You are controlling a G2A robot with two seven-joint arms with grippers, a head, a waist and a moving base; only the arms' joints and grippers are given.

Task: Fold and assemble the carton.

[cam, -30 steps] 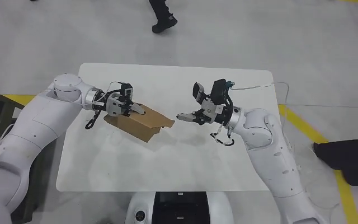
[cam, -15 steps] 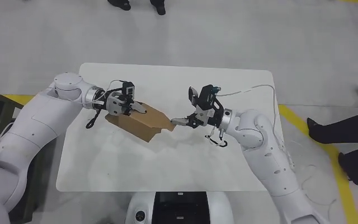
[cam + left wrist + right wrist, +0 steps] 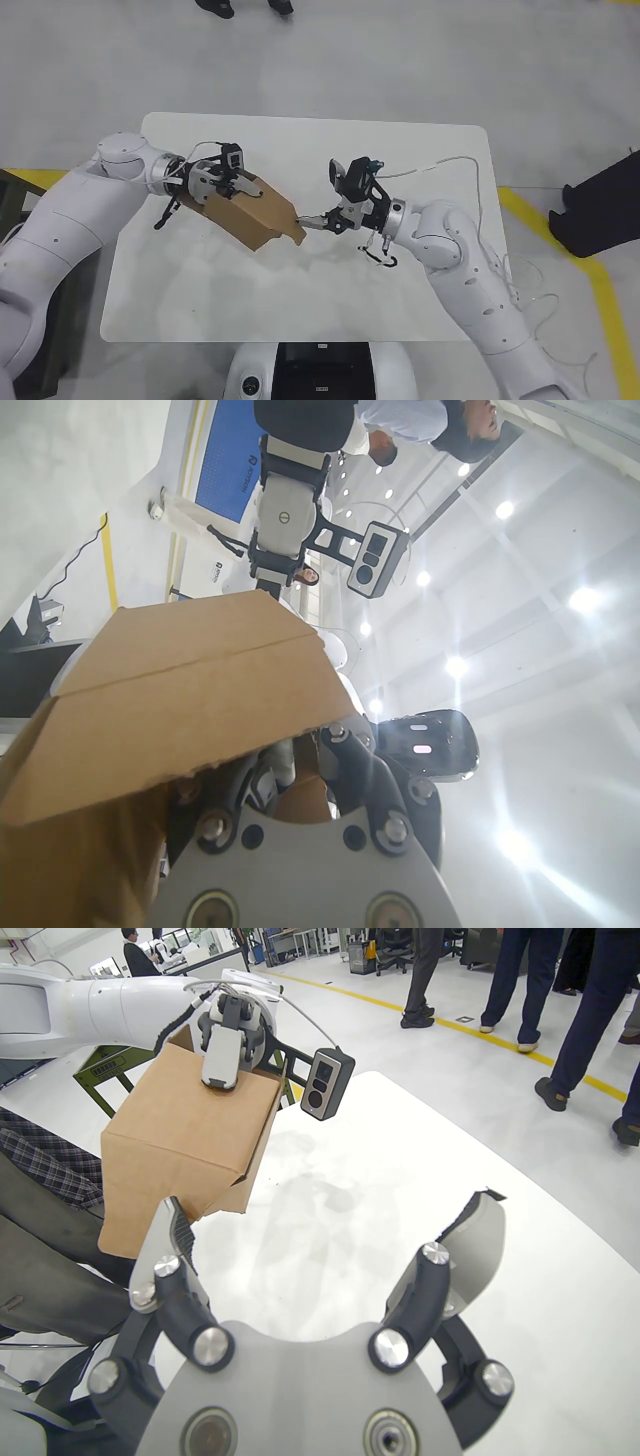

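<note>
The brown carton [image 3: 258,208] is held off the white table [image 3: 400,300], tilted, with its open end toward the right arm. My left gripper [image 3: 226,178] is shut on the carton's far wall, seen in the right wrist view as a grey finger [image 3: 220,1053] pressed on the cardboard [image 3: 185,1143]. In the left wrist view the carton [image 3: 190,695] covers part of the left gripper [image 3: 300,770]. My right gripper [image 3: 312,220] is open at the carton's loose end. One of its fingertips [image 3: 170,1223] lies at the carton's lower corner, and nothing sits between its fingers [image 3: 325,1223].
The table [image 3: 380,1153] is bare between and in front of the arms. A thin cable [image 3: 450,160] runs from the right wrist over the table's back right. A green frame [image 3: 100,1070] stands off the table's left side.
My right gripper has moved left to the carton's loose end. The carton has been lifted and swung up, and its flap end is still splayed.
</note>
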